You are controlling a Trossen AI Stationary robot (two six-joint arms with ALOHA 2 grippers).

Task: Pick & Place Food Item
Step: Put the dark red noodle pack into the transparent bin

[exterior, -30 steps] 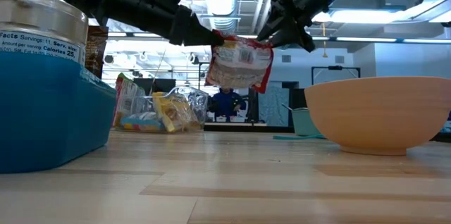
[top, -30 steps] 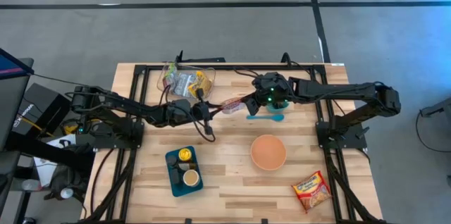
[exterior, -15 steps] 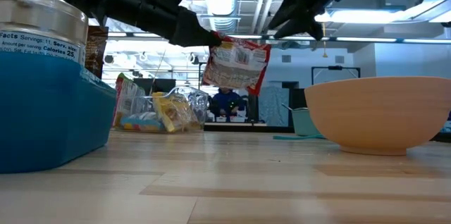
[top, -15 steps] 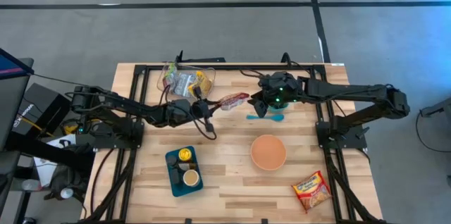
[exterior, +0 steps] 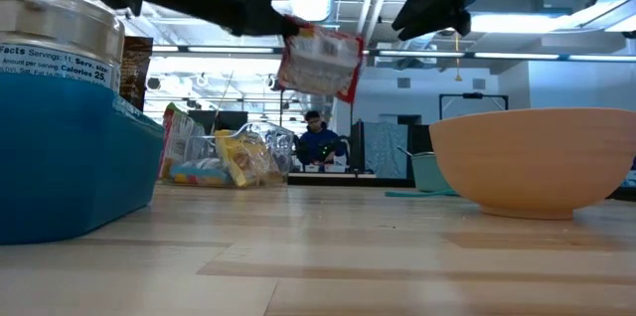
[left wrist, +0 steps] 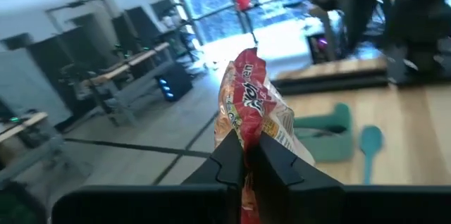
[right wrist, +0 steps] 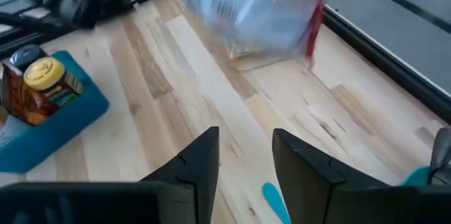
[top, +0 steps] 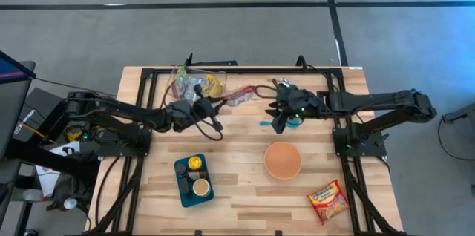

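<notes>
1. Blue tray (top: 193, 180) is seen at about 7 o'clock on the wooden table (top: 245, 191), with three jars inside; in the low view it fills the near left edge (exterior: 70, 167).
2. Bag of snacks (top: 194, 84) lies at 11 o'clock, near the table's far edge; also visible low on the tabletop (exterior: 224, 157).
3. Left gripper (top: 220, 104) is held above the table at about 11 o'clock, jaws clenched on one end of the red packet (top: 241, 96).
4. Red packet is kept off the table, hanging in the air from the left gripper near 12 o'clock; it dangles tilted in the low view (exterior: 318, 60) and is seen pinched between the fingers in the left wrist view (left wrist: 254, 115).
5. Teal spoon (top: 286, 124) is lying at 1 o'clock, just under the right gripper.
6. Right gripper (top: 277, 110) is placed just past the packet, apart from it, fingers parted and nothing held; the gap is seen clearly in the right wrist view (right wrist: 245, 164).
7. Orange bowl (top: 283, 159) sits at about 5 o'clock from centre, well apart from the packet.
8. Second noodle packet (top: 329, 200) lies flat at 5 o'clock by the near right corner.
</notes>
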